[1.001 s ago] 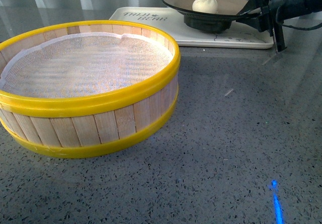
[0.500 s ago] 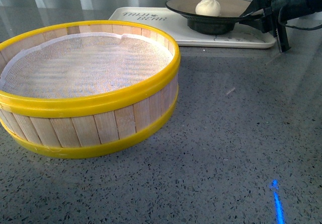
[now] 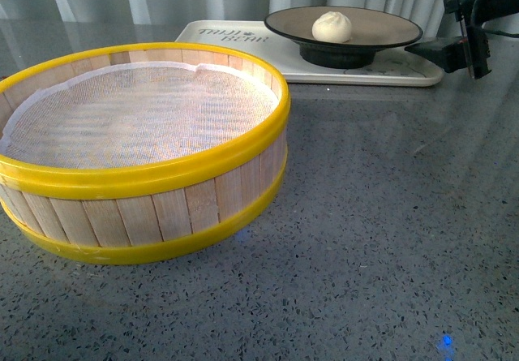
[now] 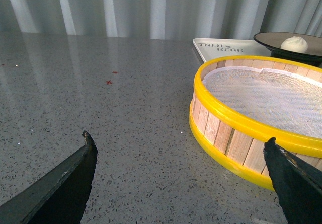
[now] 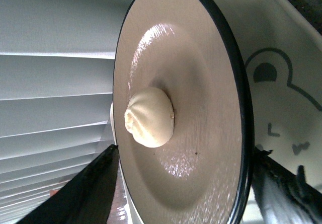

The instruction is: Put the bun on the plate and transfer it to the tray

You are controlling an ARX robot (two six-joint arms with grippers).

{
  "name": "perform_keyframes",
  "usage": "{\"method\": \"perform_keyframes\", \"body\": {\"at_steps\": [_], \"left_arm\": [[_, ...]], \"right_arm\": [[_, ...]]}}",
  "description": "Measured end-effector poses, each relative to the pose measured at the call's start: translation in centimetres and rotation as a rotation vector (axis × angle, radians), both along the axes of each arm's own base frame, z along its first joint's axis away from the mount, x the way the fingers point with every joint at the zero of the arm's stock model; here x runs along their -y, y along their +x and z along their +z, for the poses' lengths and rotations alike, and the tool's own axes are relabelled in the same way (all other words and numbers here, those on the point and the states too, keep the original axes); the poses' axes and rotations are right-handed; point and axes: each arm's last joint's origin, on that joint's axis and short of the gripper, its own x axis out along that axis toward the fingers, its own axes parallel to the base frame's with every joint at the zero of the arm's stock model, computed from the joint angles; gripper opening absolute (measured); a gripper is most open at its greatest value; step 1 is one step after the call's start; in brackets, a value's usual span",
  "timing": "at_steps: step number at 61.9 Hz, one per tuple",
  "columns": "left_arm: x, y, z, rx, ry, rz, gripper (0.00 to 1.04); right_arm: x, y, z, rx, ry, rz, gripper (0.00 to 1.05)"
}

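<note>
The cream-white bun sits in the middle of the grey-brown, black-rimmed plate. The plate stands on the cream-white tray at the far side of the table. My right gripper is open at the plate's right rim, one finger above and one below it, touching nothing. The right wrist view shows the bun, the plate, the tray's bear drawing and the open gripper astride the rim. My left gripper is open and empty over bare table.
A large yellow-rimmed wooden steamer basket lined with white cloth stands at the near left, also in the left wrist view. Grey speckled table lies to its right. White curtains hang behind the tray.
The right gripper held the plate's rim before. Its jaws have since opened and drawn back to the right, and the plate with the bun now rests on the tray.
</note>
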Motion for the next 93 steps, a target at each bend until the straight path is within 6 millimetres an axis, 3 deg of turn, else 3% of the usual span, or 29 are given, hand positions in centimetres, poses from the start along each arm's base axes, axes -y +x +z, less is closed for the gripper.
{"method": "perform_keyframes", "body": {"at_steps": [8,15,25,33,43,47,52,64,78,93], "left_arm": [[0.0,0.0,0.0,0.000,0.000,0.000,0.98],[0.0,0.0,0.0,0.000,0.000,0.000,0.98],[0.0,0.0,0.0,0.000,0.000,0.000,0.98],[0.0,0.0,0.0,0.000,0.000,0.000,0.98],[0.0,0.0,0.0,0.000,0.000,-0.001,0.98],[0.0,0.0,0.0,0.000,0.000,0.000,0.98],[0.0,0.0,0.0,0.000,0.000,0.000,0.98],[0.0,0.0,0.0,0.000,0.000,0.000,0.98],[0.0,0.0,0.0,0.000,0.000,0.000,0.98],[0.0,0.0,0.0,0.000,0.000,0.000,0.98]], "right_arm": [[0.2,-1.4,0.4,0.009,-0.014,-0.019,0.98],[1.0,-3.1,0.9,0.040,-0.038,-0.046,0.96],[3.9,-7.0,1.6,0.115,-0.144,-0.162,0.96],[7.0,-12.7,2.3,0.212,-0.333,-0.325,0.96],[9.2,-22.9,3.2,0.392,-0.664,-0.465,0.96],[9.7,-26.0,2.5,0.569,-0.875,-0.332,0.84],[8.8,-28.9,0.3,0.612,-1.033,-0.202,0.69],[6.9,-34.4,-3.7,0.617,-1.164,-0.145,0.37],[5.1,-35.8,-4.5,0.632,-1.202,-0.153,0.01],[3.8,-36.6,-5.0,0.640,-1.208,-0.150,0.02]]}}
